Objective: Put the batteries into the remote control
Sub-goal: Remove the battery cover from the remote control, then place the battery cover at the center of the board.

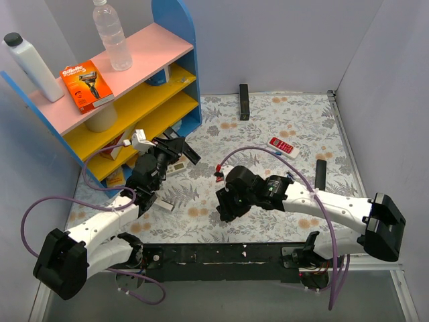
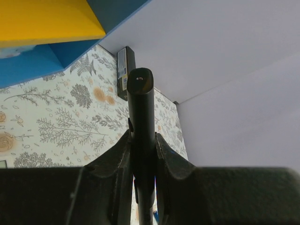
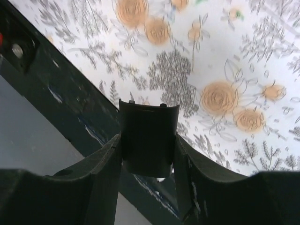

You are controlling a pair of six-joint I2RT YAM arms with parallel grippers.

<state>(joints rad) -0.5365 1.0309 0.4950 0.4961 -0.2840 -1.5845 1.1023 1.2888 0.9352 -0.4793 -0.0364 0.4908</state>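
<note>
My left gripper (image 1: 166,153) is shut on the black remote control (image 1: 184,149), holding it off the table in front of the shelf. In the left wrist view the remote control (image 2: 140,101) stands edge-on between the jaws of the left gripper (image 2: 143,143). My right gripper (image 1: 224,206) hangs low over the near middle of the table. Its jaws (image 3: 149,140) are shut on the small black battery cover (image 3: 148,119). A small blue cell, likely one of the batteries (image 1: 277,153), lies beside the red-and-white remote (image 1: 284,146).
A blue shelf unit (image 1: 191,80) with yellow and pink boards stands at the back left. A black remote (image 1: 244,102) lies by the back wall, another (image 1: 320,173) at the right. A white remote (image 1: 175,169) lies under the left gripper. A black rail (image 1: 221,253) runs along the near edge.
</note>
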